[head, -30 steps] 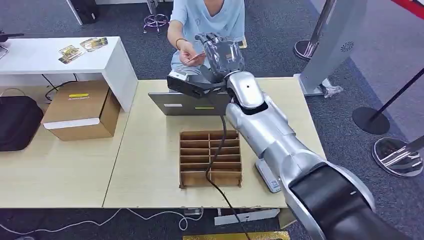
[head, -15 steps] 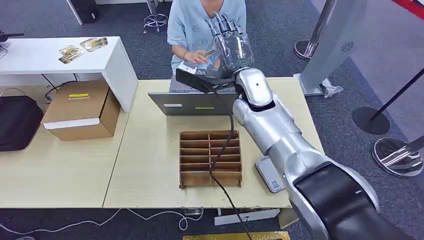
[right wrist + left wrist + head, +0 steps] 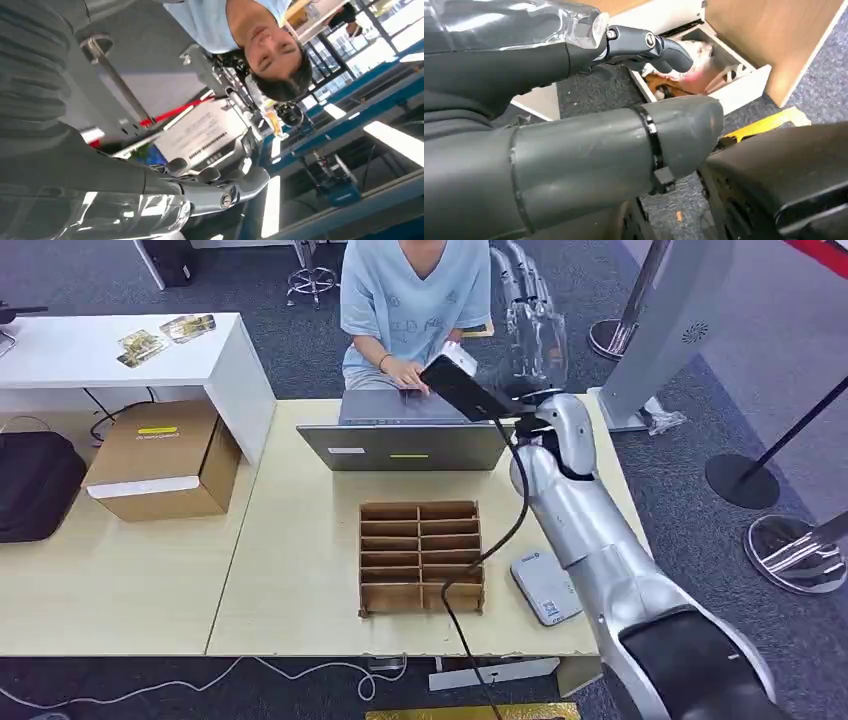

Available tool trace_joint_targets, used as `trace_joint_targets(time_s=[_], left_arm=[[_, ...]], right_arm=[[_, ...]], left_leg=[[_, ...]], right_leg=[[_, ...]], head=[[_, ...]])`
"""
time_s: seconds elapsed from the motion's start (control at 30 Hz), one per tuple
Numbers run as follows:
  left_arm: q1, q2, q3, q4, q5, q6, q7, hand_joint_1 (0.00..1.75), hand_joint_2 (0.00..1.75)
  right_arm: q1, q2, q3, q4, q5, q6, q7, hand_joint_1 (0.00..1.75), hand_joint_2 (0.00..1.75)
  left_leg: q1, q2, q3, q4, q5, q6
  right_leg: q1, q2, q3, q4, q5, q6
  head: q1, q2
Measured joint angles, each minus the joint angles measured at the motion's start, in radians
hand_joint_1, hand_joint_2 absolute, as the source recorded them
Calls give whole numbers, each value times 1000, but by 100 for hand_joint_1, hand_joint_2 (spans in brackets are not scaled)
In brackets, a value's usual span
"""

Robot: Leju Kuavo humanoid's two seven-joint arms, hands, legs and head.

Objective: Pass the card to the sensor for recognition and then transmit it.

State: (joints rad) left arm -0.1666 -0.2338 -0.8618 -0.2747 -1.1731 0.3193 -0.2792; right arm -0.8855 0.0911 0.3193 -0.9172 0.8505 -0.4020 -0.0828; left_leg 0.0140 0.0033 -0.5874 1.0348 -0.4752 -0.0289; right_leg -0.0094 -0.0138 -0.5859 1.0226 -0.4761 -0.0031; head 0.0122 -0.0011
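Note:
My right hand is raised high beyond the table's far edge, to the right of the seated person. Its fingers are stretched out and apart with nothing in them. The person's hands rest at the laptop's keyboard; I cannot make out a card there. The grey card sensor lies flat on the table, right of the cardboard sorting rack. My left hand hangs low over the floor, thumb and fingers apart, holding nothing.
A cardboard box sits on the left table, with a white desk bearing cards behind it. A black cable runs from my right wrist across the rack. Stanchion bases stand on the right.
My right hand moved right and upward, away from the person, and its fingers straightened. The person took the card and lowered both hands to the laptop.

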Motion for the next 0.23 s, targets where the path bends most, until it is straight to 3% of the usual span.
trace_joint_targets(time_s=[0.13, 0.2, 0.23], left_arm=[[-3, 4, -5, 0, -90, -56, 73, 0, 0], [-20, 26, -10, 0, -99, -100, 33, 0, 0], [-46, 50, -10, 0, -99, -114, -37, 0, 0]], right_arm=[[143, -54, -42, -198, -241, 111, -51, 0, 175], [210, -76, -69, -281, -339, 142, -80, 0, 175], [245, -82, -86, -320, -398, 147, -102, 0, 175]], left_leg=[[0, -1, 0, 0, 0, 0], [0, -1, -1, 0, 0, 0], [1, -2, -1, 0, 0, 0]], right_leg=[[0, -1, 0, 0, 0, 0], [0, -1, 0, 0, 0, 0], [1, -1, 0, 0, 0, 0]], head=[[0, 0], [0, 0], [2, 0]])
